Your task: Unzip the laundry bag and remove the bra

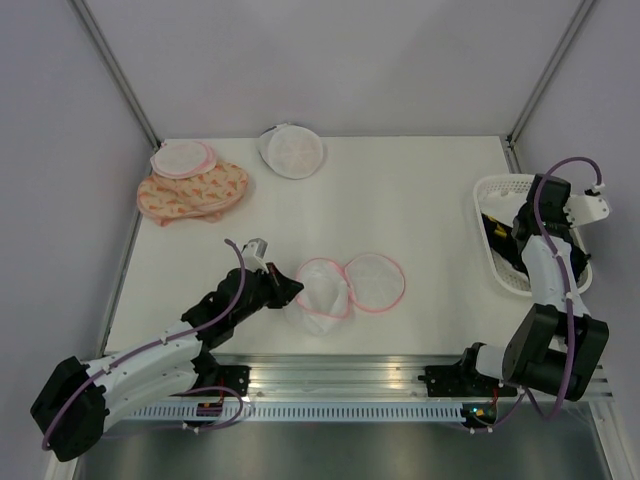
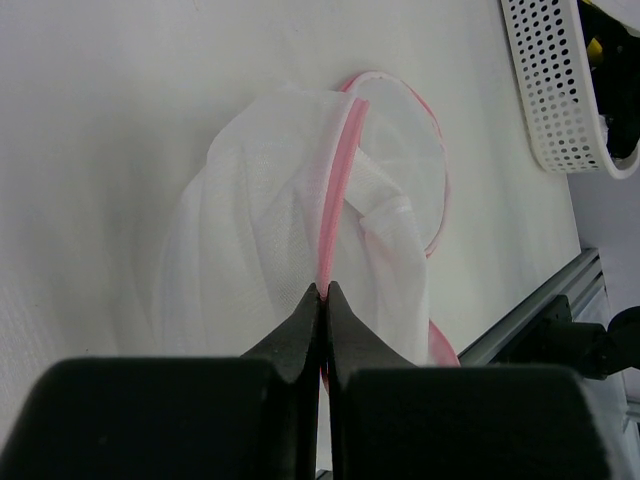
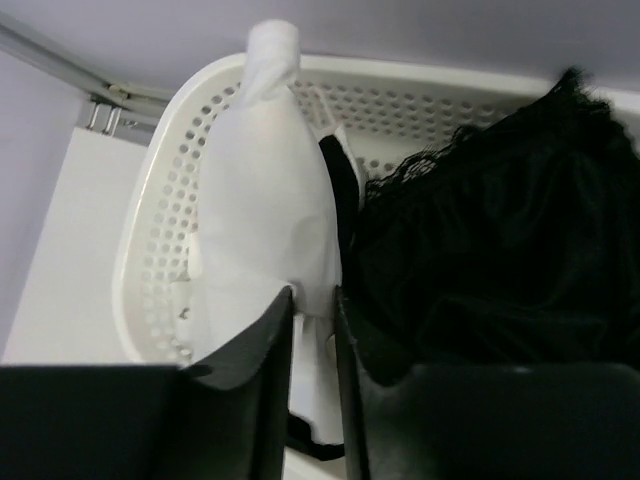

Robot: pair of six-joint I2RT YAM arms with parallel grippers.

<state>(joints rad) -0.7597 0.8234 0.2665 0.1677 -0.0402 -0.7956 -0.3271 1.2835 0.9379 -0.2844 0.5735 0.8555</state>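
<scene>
Laundry bag (image 1: 325,290): one, two halves

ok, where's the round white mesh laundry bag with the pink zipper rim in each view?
Top external: the round white mesh laundry bag with the pink zipper rim lies low centre, its two halves side by side.
Left wrist: mid-frame, straight ahead of the camera.
Right wrist: not in it.
Shared landmark: the white perforated plastic basket, at the right edge from above, top right in left wrist, filling right wrist.
</scene>
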